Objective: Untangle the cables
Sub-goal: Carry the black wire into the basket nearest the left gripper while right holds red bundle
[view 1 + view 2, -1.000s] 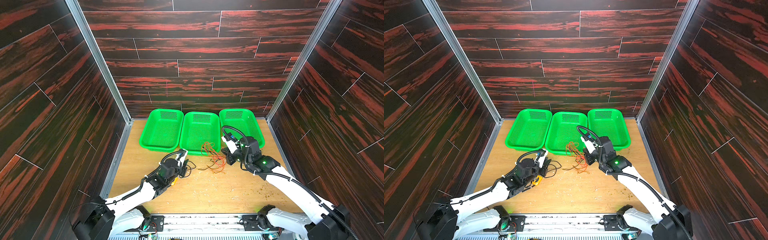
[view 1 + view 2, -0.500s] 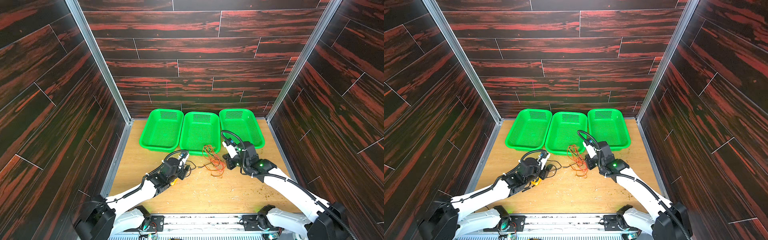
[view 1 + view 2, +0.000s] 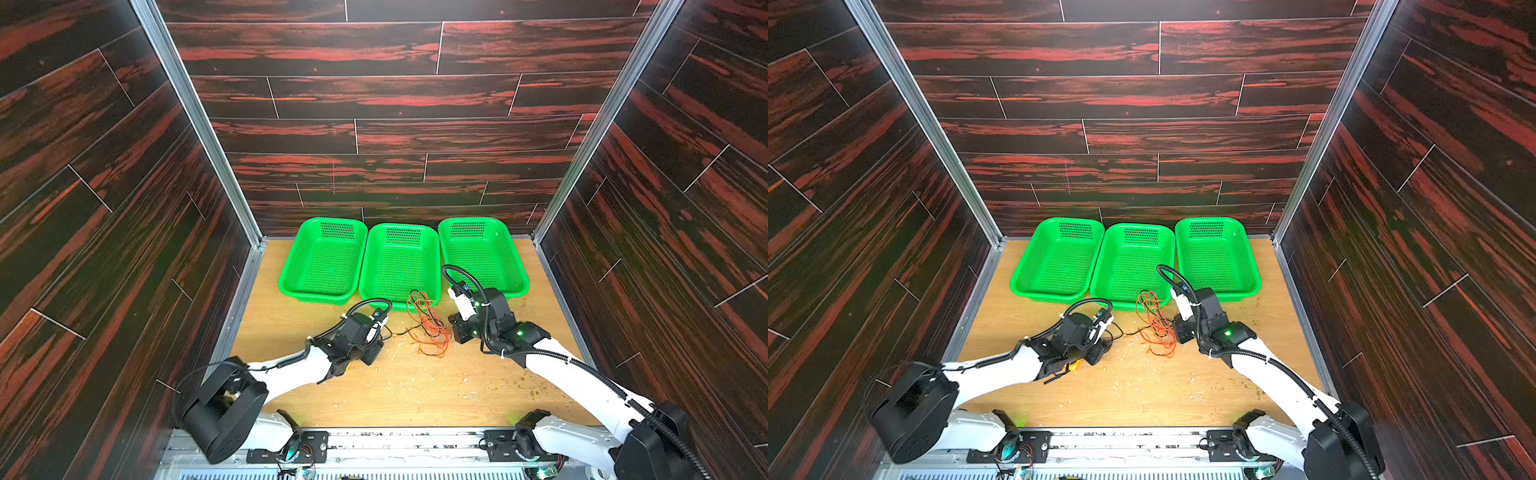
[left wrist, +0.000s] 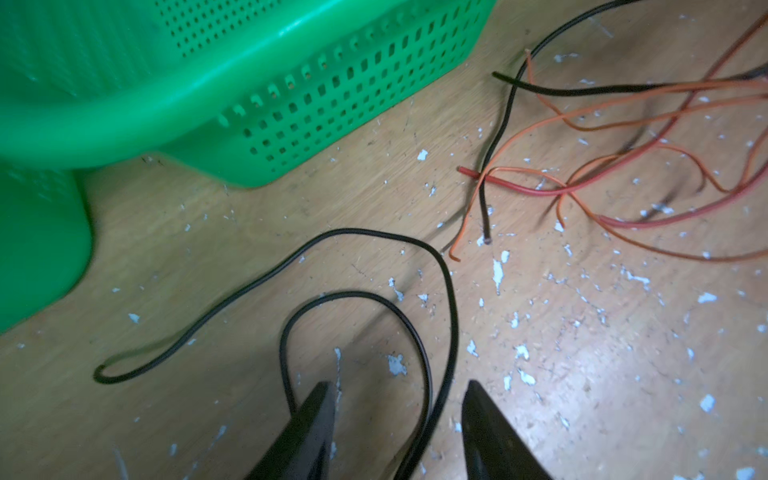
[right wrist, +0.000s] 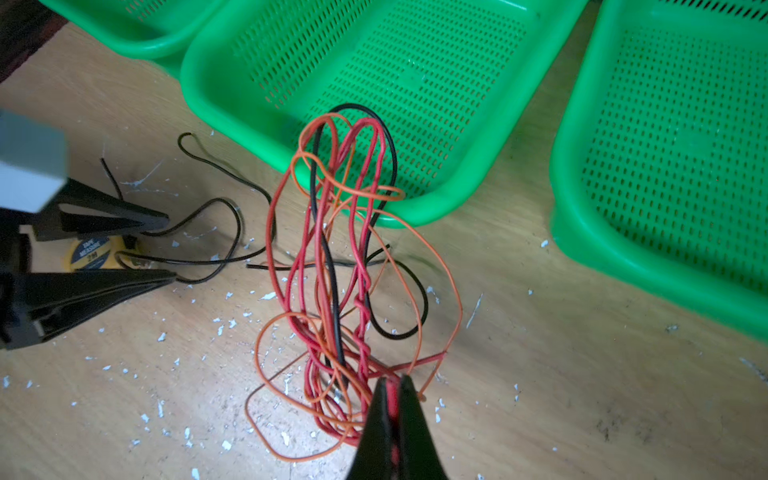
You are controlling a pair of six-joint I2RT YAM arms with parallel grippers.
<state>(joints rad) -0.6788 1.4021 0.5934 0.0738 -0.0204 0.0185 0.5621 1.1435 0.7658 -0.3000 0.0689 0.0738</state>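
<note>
The right tool [image 5: 392,381] is pinching the red cable [image 5: 362,291] tight; the left tool [image 4: 397,386] is sitting spread, the black cable [image 4: 361,230] running between its tips.

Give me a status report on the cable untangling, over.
Grippers: left gripper open, black cable running between its jaws; right gripper shut on red cable. Red cable tangled with orange cable and black cable. Yellow tape measure close by left gripper.

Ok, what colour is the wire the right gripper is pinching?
Red: the right gripper is shut on the red cable, clearest in the right wrist view.
</note>
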